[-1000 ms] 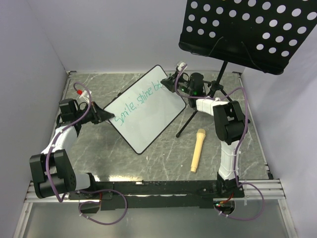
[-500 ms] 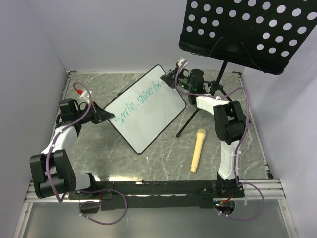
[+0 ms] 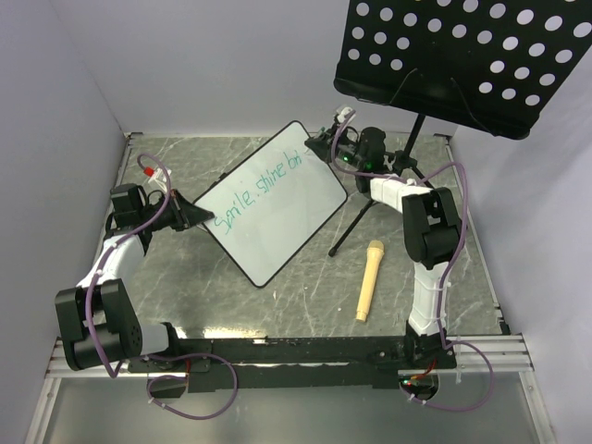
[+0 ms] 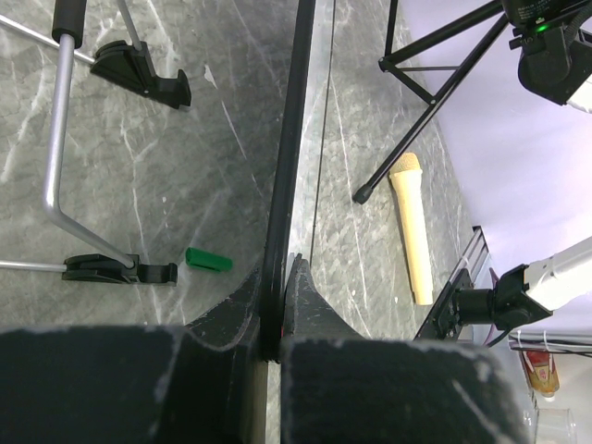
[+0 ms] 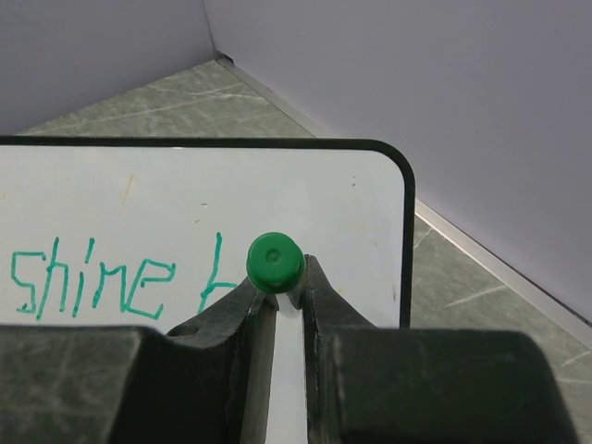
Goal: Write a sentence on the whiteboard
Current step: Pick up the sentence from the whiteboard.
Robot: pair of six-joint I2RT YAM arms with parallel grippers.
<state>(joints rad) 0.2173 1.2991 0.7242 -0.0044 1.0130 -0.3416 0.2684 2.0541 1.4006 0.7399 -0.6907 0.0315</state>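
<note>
A right end effector [image 5: 280, 287] pinches a green marker [image 5: 275, 262] over the whiteboard [image 5: 139, 185], the sentence [image 5: 92, 282] trailing to its left; the left end effector [image 4: 280, 277] clamps the board's edge. Steady, light tip pressure should keep remaining letters legible.

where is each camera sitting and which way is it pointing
Top external: high behind the bases, looking down at the grey marble table; left arm and right arm show whole, left gripper and right gripper at the large white black-framed whiteboard.
Left wrist: on the left arm, sighting along the whiteboard's clamped edge toward the tan microphone-shaped stick; left gripper shows.
Right wrist: facing the board's face and teal handwritten sentence; right gripper shows, shut on a green marker.
Shared: top and left wrist both show the stick.
</note>
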